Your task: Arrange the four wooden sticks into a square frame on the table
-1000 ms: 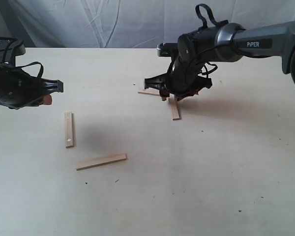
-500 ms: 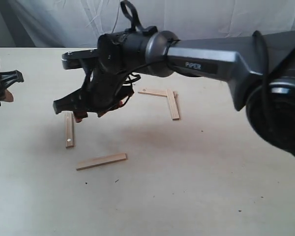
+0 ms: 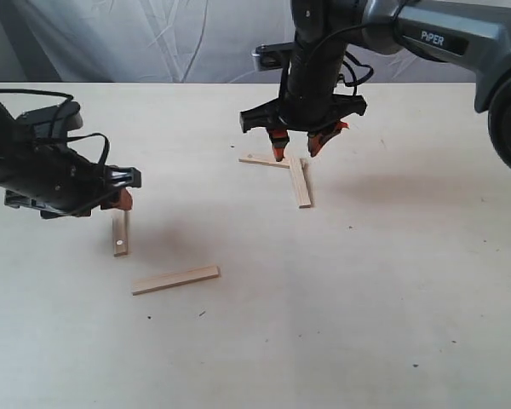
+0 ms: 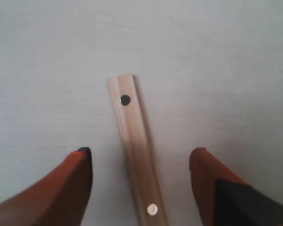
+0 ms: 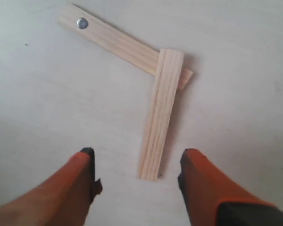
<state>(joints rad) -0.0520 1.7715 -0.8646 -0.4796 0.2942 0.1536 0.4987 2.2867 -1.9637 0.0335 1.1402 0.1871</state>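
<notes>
Two wooden sticks form an L on the table (image 3: pixel 366 281): one stick (image 3: pixel 261 159) lies crosswise, and another stick (image 3: pixel 301 183) overlaps its end. My right gripper (image 3: pixel 295 150) hovers open just above that corner. The right wrist view shows the overlapping stick (image 5: pixel 161 113) ahead of my open right gripper (image 5: pixel 139 153), with the crosswise stick (image 5: pixel 108 40) beyond. A third stick (image 3: pixel 119 234) lies at the left. My left gripper (image 3: pixel 121 201) is low over its far end, open. It straddles that stick (image 4: pixel 132 136) in the left wrist view (image 4: pixel 141 153). A fourth stick (image 3: pixel 176 279) lies apart nearer the front.
A wrinkled white cloth (image 3: pixel 153 38) hangs behind the table's far edge. Small dark specks (image 3: pixel 203 313) dot the tabletop. The third stick carries a dark dot (image 4: pixel 125 100) and a pale dot (image 4: pixel 152 209).
The right arm, which reached over the left stick half a second ago, is back above the L-shaped pair. The left gripper has come in from the left edge over the left stick.
</notes>
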